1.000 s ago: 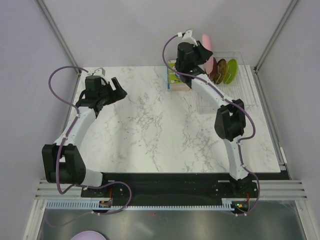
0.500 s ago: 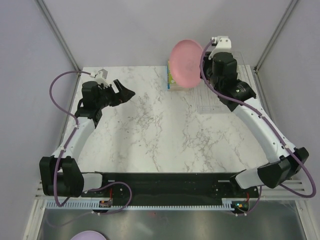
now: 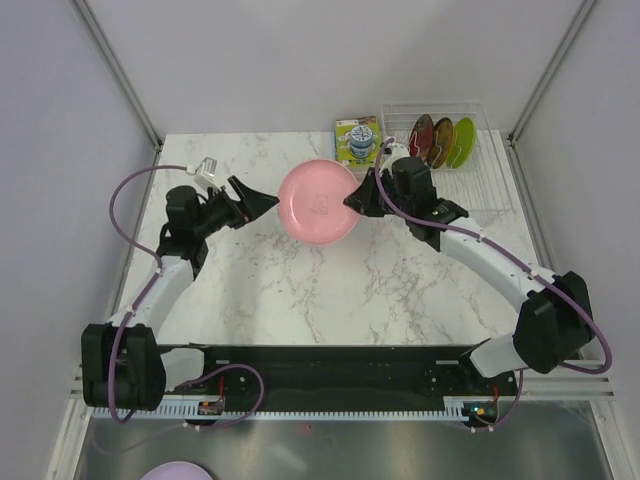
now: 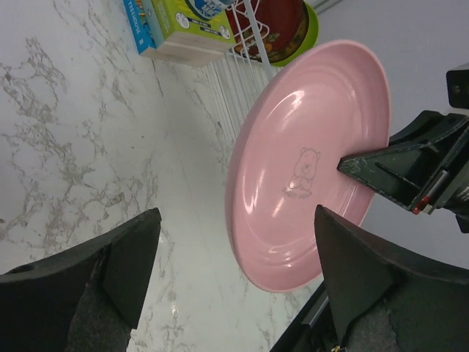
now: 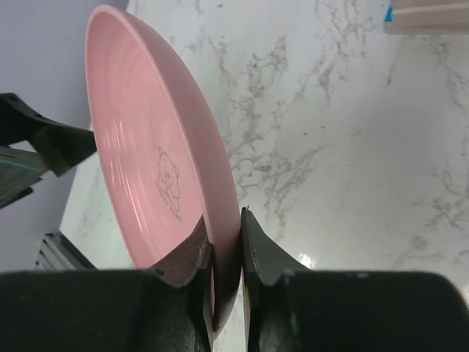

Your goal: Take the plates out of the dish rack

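R gripper [image 3: 352,199] clamped on pink plate [image 3: 318,201] rim; you've got it face-up over mid table [image 3: 300,290]. L gripper [image 3: 258,193] jaws wide, just beside it. Other plates [image 3: 440,142] in dish rack [image 3: 482,190], far R.

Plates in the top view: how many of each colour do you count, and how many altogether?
Pink round plastic plate, held between the right arm's fingers: 1
Red round plate, standing in the clear plastic dish rack: 1
Brown round plate, in the rack: 1
Lime green round plate, in the rack: 1
Total: 4
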Available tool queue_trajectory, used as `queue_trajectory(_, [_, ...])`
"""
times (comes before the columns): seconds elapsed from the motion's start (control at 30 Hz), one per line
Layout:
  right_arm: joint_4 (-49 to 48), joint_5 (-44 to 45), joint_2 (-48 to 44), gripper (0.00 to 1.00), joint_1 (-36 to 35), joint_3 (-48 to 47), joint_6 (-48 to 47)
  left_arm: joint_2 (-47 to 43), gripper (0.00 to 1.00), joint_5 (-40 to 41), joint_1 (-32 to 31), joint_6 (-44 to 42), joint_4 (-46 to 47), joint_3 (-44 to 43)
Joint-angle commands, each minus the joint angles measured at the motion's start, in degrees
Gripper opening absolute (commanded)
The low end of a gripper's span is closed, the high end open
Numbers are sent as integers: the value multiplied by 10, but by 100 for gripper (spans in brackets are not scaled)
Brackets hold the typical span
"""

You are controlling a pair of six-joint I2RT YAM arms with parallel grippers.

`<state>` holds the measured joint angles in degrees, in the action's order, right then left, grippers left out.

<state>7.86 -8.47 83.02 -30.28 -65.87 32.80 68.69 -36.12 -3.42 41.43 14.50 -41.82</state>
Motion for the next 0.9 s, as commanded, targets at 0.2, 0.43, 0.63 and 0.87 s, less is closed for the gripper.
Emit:
queue_trajectory(0.2, [-191,-92,-1,0,-23,47,100,-9,82,3,-16,44,84,35])
queue_trajectory(0.43, [-257,-144,18,0,-22,78,162,0,2,-2,-19,58,111,35])
queue_trajectory(0.63, [-96,-57,2,86,0,15,62,-13,2,104,-18,-16,-49,11])
queue_trajectory(0.87, [71,67,-48,98,107,-90,-69,14,2,241,-17,-79,-130,5])
